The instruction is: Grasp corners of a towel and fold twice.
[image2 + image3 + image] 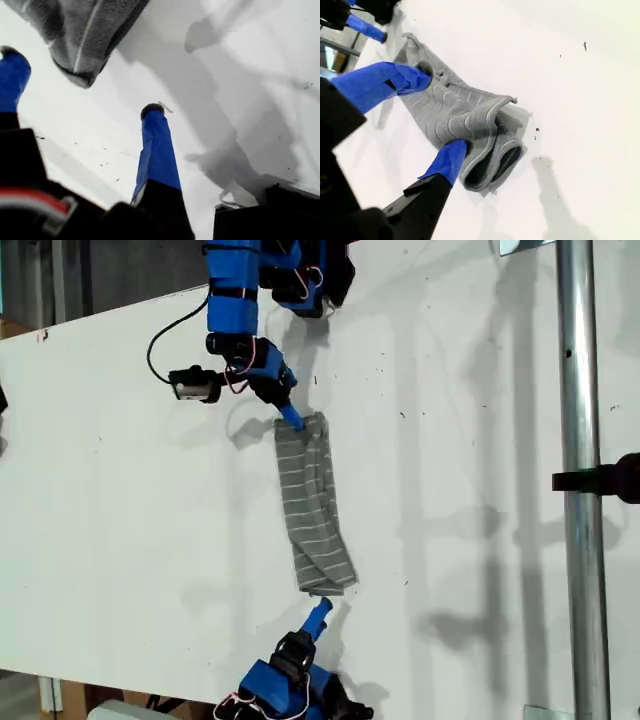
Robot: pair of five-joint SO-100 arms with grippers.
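Note:
The towel lies on the white table as a narrow grey striped strip running between the two arms. My first gripper is at the strip's upper end in the exterior view. It is open, and a rounded towel corner sits just beyond its fingertips. My second gripper is at the strip's lower end. It is also open, with one finger at the edge of the layered folded end and the other raised over the cloth. The first gripper shows at the towel's far end.
A vertical metal pole with a black clamp stands at the exterior view's right. A black cable loops beside the first arm. Bare white table lies on both sides of the towel.

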